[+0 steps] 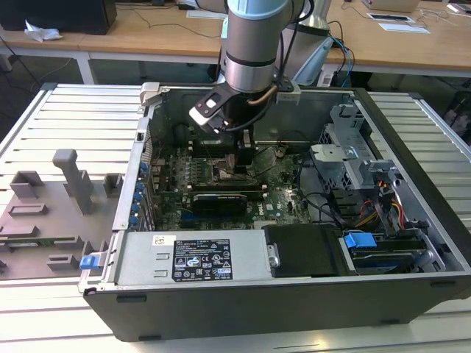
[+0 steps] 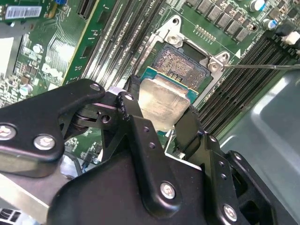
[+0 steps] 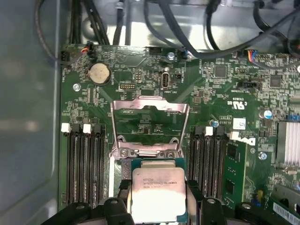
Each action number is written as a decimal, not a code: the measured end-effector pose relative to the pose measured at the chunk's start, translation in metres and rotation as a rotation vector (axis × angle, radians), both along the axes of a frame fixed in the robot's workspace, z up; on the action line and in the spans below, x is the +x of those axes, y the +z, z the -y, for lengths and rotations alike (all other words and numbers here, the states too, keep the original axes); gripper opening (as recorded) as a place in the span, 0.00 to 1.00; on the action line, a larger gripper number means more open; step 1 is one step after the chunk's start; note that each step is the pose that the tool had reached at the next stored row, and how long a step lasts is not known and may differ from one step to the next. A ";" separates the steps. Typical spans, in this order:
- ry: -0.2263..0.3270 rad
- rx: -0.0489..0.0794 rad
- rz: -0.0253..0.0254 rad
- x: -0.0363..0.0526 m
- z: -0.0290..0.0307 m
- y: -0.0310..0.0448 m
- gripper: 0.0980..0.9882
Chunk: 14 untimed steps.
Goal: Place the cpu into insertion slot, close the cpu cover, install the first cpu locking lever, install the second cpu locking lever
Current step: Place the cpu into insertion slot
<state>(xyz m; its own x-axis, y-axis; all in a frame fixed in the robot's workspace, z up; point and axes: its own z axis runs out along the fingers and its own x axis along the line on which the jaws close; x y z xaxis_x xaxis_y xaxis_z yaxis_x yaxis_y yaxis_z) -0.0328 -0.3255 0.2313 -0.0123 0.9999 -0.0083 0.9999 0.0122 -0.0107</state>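
The chip (image 2: pixel 164 101) is a small flat square with a dull silver top and a thin green edge. In the first wrist view there is tiny print on its top. The claw (image 2: pixel 160 119) pinches the chip. One black finger (image 2: pixel 127 105) presses on one side, and the other finger presses on the side across from it. The chip sits right at the tips of the fingers, with its silver top facing up. It hangs partly over the slot (image 2: pixel 183 63), a black square with a dark field of tiny pins and a shiny metal rim. A good part of the pins shows past the chip's far edge, so the chip is not down flat in the slot. I cannot tell if it touches the slot's near edge. The cover (image 3: pixel 150 105), a thin silver frame with a square hole, is swung open and sits just past the slot. Long black slots (image 3: pixel 84 164) run on both sides of it on the green board (image 3: pixel 140 70). In the exterior view the robot arm (image 1: pixel 254 44) reaches down into the open computer case (image 1: pixel 294 294). The case lies on a slatted table (image 1: pixel 66 110).
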 end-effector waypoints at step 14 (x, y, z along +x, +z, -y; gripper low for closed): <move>-0.150 -0.003 0.0001 0.0000 0.0000 -0.0003 0.50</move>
<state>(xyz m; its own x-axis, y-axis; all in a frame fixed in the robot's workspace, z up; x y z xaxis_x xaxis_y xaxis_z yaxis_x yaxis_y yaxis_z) -0.0328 -0.3256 0.2310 0.1371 0.9905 -0.0109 0.9905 -0.1372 -0.0105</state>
